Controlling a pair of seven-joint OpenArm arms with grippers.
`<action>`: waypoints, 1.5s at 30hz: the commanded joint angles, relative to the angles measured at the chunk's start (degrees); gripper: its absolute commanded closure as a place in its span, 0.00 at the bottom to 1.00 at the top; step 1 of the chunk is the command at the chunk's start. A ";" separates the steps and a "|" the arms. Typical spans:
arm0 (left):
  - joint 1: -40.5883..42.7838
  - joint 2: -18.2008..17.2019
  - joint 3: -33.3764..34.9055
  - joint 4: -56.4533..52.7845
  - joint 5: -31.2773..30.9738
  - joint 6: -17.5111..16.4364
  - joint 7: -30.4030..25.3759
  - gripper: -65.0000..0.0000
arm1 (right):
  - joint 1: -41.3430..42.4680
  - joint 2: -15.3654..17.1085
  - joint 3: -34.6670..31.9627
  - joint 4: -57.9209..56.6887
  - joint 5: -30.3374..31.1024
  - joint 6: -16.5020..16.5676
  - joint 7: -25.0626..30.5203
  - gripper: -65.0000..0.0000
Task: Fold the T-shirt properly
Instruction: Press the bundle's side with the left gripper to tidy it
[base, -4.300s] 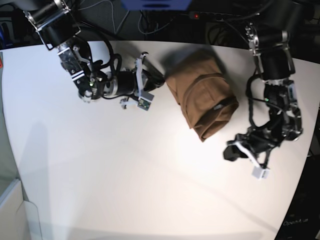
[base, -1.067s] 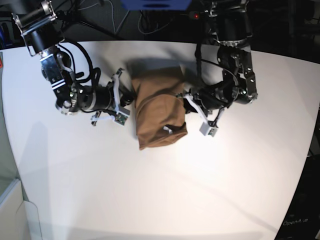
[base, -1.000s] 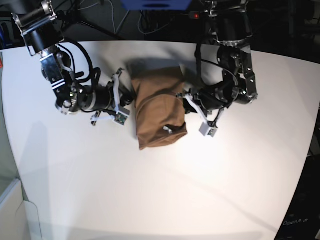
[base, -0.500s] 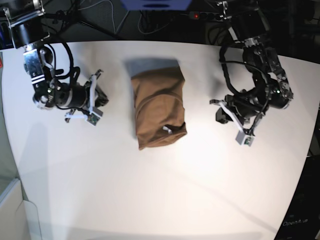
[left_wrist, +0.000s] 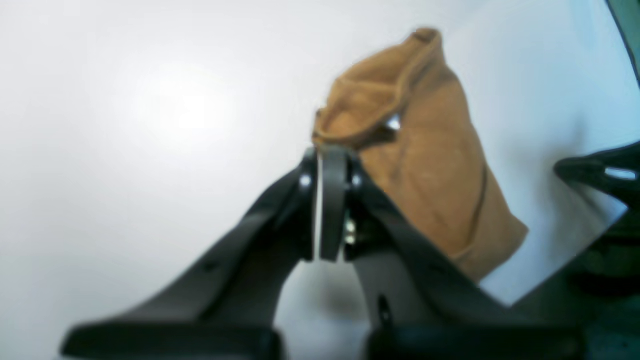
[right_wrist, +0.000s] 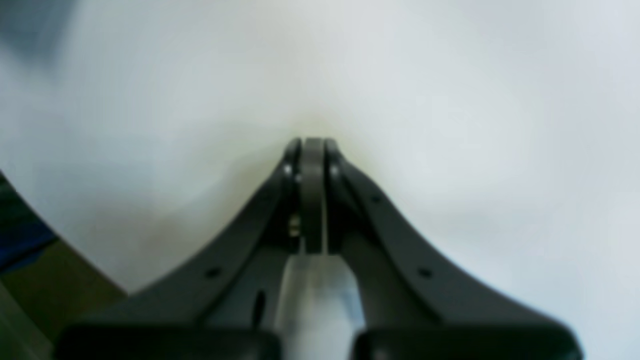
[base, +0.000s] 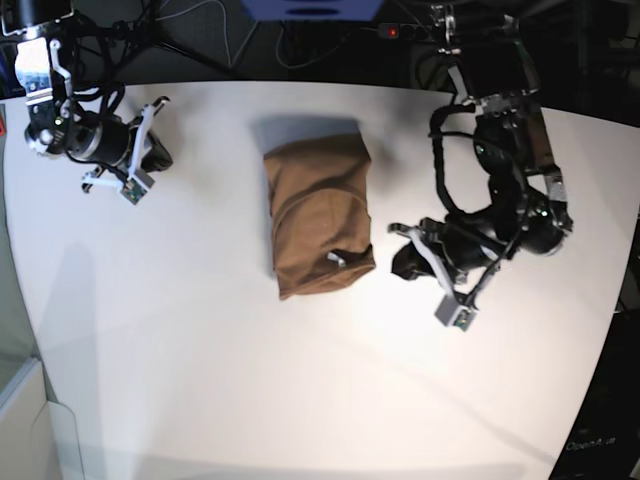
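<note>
The tan T-shirt lies folded into a compact rectangle on the white table, with a small white tag at its near edge. It also shows in the left wrist view, just beyond the fingertips, with its tag. My left gripper is shut and empty, right of the shirt and apart from it; the left wrist view shows the jaws pressed together. My right gripper is shut and empty, far left of the shirt, over bare table in the right wrist view.
Cables and a power strip lie beyond the table's back edge. A dark blurred shape sits near the table's edge in the left wrist view. The curved table edge shows in the right wrist view.
My right arm has pulled away from the shirt: the right gripper went further left and back, while the left gripper shifted forward and slightly left. The shirt has lain still for the last second.
</note>
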 joint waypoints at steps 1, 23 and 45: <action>-1.81 0.39 1.11 -0.02 -0.91 0.85 -1.35 0.97 | -0.54 0.81 0.43 0.91 -1.30 0.17 -1.94 1.00; -6.64 -0.31 9.90 -21.21 -1.43 4.89 -20.26 0.97 | -2.22 0.99 0.52 1.97 -1.30 0.17 -2.38 1.00; -9.81 -4.89 6.30 -32.02 -9.08 4.37 -33.00 0.97 | -3.09 2.83 2.28 1.97 -1.30 0.17 -2.29 1.00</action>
